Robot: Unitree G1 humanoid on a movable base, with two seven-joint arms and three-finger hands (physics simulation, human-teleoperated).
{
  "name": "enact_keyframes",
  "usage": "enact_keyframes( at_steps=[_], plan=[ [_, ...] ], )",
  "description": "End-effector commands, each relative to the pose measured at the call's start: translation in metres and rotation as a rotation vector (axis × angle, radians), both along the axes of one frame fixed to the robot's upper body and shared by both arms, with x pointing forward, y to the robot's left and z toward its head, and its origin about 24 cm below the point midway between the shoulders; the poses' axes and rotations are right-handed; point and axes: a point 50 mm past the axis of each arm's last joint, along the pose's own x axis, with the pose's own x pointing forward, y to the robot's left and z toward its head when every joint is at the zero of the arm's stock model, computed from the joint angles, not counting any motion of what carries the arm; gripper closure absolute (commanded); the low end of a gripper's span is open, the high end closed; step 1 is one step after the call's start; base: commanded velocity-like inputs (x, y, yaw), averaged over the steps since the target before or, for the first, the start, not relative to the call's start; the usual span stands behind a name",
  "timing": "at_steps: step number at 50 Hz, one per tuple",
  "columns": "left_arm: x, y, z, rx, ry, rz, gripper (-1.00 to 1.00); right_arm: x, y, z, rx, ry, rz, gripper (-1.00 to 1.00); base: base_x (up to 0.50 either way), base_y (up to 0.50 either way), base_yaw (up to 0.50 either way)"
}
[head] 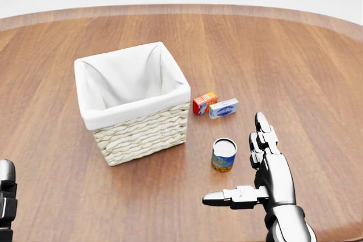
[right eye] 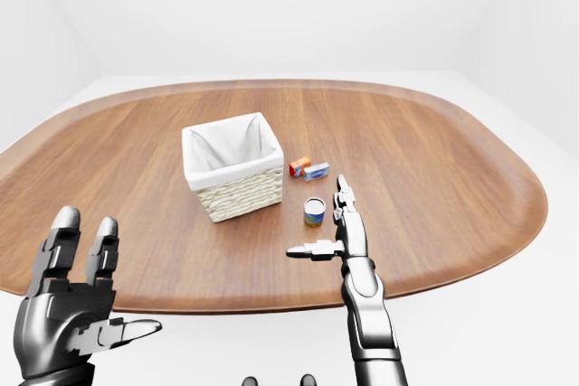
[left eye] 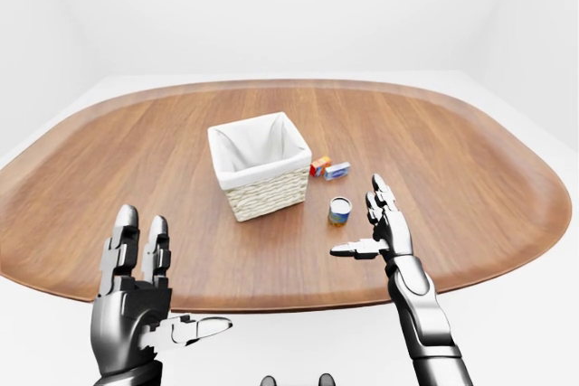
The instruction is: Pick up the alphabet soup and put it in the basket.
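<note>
The alphabet soup can stands upright on the wooden table, just right of the basket. The basket is woven with a white cloth lining, and nothing shows inside it. My right hand is open, fingers up and thumb pointing left, just right of and below the can, not touching it. My left hand is open and empty at the lower left of the left-eye view, off the table edge.
A small red-orange box and a small blue-white box lie side by side above the can, right of the basket. The table's near edge runs behind both hands.
</note>
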Motion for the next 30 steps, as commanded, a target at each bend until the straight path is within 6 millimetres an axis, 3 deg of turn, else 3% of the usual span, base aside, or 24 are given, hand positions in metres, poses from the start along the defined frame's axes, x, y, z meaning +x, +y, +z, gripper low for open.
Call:
enact_keyframes(
  at_steps=[1, 30],
  plan=[
    [-0.0012, -0.0013, -0.0015, 0.0, 0.01, -0.006, -1.0, -0.0007, 0.0003, 0.0003, -0.001, -0.001, 0.001, -1.0, 0.22, 0.0, 0.0],
    [-0.0021, -0.0032, -0.0038, 0.005, 0.031, -0.012, -1.0, -0.0006, 0.0006, -0.0002, -0.001, -0.001, 0.005, -1.0, 0.23, 0.0, 0.0]
  ],
)
